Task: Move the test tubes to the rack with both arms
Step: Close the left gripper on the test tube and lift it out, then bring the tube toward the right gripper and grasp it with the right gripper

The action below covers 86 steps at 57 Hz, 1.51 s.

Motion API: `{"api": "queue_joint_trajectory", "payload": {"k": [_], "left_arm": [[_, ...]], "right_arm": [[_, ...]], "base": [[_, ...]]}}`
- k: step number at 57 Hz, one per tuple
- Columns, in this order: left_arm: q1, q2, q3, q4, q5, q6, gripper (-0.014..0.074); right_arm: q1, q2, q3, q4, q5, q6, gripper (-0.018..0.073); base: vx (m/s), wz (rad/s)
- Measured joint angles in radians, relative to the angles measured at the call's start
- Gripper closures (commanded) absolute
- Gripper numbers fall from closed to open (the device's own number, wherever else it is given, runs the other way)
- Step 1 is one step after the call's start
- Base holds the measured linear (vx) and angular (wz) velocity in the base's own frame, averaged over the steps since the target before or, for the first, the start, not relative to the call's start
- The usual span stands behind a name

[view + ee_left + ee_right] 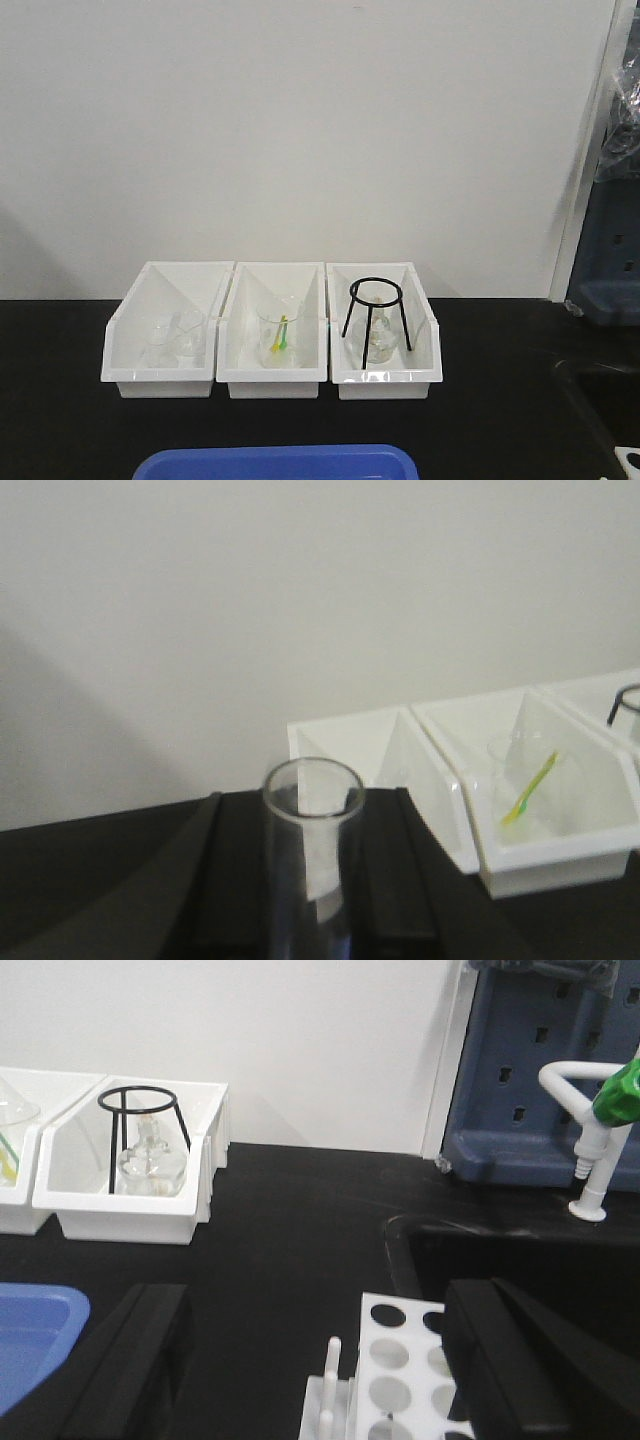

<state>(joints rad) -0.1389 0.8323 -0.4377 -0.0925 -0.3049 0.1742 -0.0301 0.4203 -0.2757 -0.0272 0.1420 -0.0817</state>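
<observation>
The right gripper is hovering directly over the rack, jaws spread wide and holding nothing, so the right arm is the nearer one. Off to the rack's left, the left gripper is apparently pinching a test tube, whose long axis is running out along the fingers, mouth outward. Beyond the rack, to its left, white bins are lining the wall.

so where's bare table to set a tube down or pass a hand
Bare table left of the left bin, and a strip between the right bin and the sink. Crowded: the bins stand side by side with the blue tray in front, and the rack sits under the open right gripper. The left gripper holds a test tube.
</observation>
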Motion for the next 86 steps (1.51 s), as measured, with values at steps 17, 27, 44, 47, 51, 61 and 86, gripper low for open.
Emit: {"api": "queue_joint_trajectory", "payload": {"k": [17, 27, 44, 47, 51, 61, 86], "left_arm": [[-0.047, 0.117, -0.074, 0.125, -0.042, -0.387, 0.0601], [-0.136, 0.253, -0.089, 0.367, -0.249, -0.699, 0.0601], [-0.219, 0.584, -0.215, 0.700, -0.558, -1.017, 0.0601], [-0.229, 0.629, -0.234, 0.718, -0.590, -1.035, 0.0601], [-0.244, 0.678, -0.254, 0.727, -0.635, -1.049, 0.0601], [-0.288, 0.740, -0.281, 0.731, -0.682, -1.054, 0.0601], [-0.337, 0.748, -0.285, 0.756, -0.714, -1.054, 0.0601]], "right_arm": [[0.147, 0.168, -0.102, 0.013, 0.082, -0.051, -0.0001], [0.323, 0.330, -0.179, 0.036, 0.094, -0.072, 0.0008], [0.599, 0.594, -0.384, 0.034, 0.093, -0.088, 0.0020], [0.630, 0.634, -0.425, 0.034, 0.093, -0.088, 0.0020], [0.663, 0.680, -0.475, 0.034, 0.093, -0.088, 0.0020], [0.721, 0.804, -0.597, 0.027, 0.092, -0.088, 0.0020], [0.728, 1.000, -0.734, 0.011, 0.082, -0.088, 0.0022]], "base": [[0.00, 0.00], [0.00, 0.00], [0.00, 0.00], [0.00, 0.00], [0.00, 0.00], [0.00, 0.00], [0.00, 0.00]]}}
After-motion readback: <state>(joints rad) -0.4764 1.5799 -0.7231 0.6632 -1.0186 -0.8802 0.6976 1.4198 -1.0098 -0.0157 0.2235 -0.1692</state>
